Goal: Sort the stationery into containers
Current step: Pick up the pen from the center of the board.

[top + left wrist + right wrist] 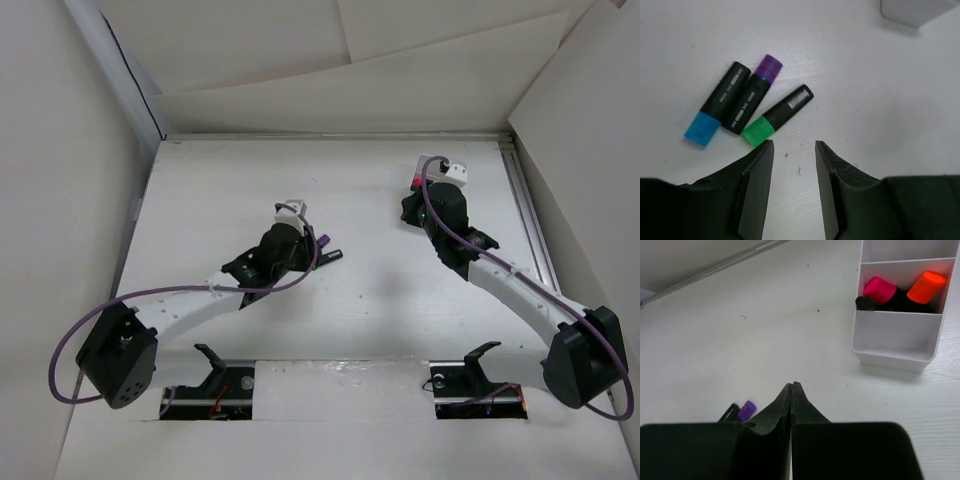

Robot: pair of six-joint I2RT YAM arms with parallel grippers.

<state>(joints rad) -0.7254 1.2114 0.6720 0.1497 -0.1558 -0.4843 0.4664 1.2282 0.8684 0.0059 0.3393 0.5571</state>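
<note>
- Over the table [875, 100] with the left gripper [793, 146] open partway, holding nothing, likely lined up to grab a pen
- Just ahead of it and flat on the table: blue marker [717, 104], purple marker [752, 95] and green marker [780, 115], not sorted yet
- All three slanted the same way, from near-left to far-right in the left wrist view
- Blue and green ends pointing back toward the gripper, purple end pointing away
- Blue and purple side by side and touching, green just beside purple and closest to the fingers, so likely the easy first pick
- Right gripper [792, 386] shut tight on nothing, near the organiser [897, 352]
- Already in the middle compartment: pink marker [879, 290] and orange marker [925, 287], leaning with bright ends up
</note>
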